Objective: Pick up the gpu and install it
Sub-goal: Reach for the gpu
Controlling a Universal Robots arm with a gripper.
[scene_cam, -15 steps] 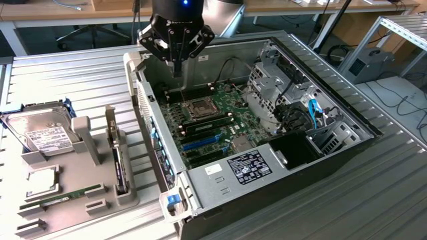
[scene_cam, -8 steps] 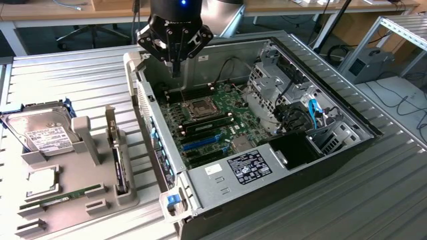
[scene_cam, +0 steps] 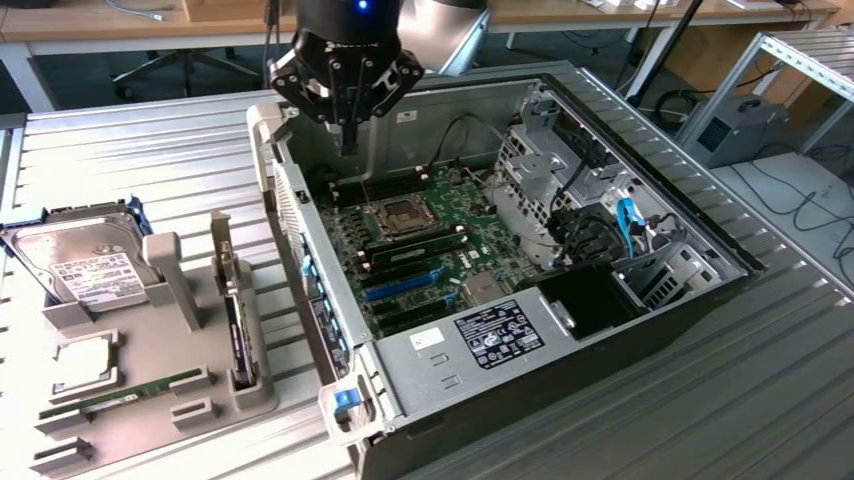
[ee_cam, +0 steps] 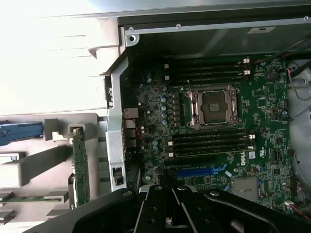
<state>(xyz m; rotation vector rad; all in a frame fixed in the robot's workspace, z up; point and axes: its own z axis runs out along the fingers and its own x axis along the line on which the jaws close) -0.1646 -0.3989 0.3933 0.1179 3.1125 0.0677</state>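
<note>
Ribbed metal bench (scene_cam: pixel 160 150): computer case (scene_cam: pixel 284 195) is laid open, motherboard (scene_cam: pixel 454 225) exposed for access. Gripper (scene_cam: pixel 350 148) is seen above it, fingers (scene_cam: pixel 350 125) pressed together, empty. Gpu (scene_cam: pixel 238 330) is kept upright in grey holder (scene_cam: pixel 174 290), edge offered for grasping.

The motherboard (scene_cam: pixel 427 225) is green, with blue slots (scene_cam: pixel 400 287) and also black ones. The end effector (scene_cam: pixel 348 140) is black, and the gpu (scene_cam: pixel 239 340) in its grey holder (scene_cam: pixel 147 440) is green. The hard drive (scene_cam: pixel 83 265) is silver with a white label. The memory stick (scene_cam: pixel 127 392) is green. The table (scene_cam: pixel 147 150) is grey, with ribbed lines.
</note>
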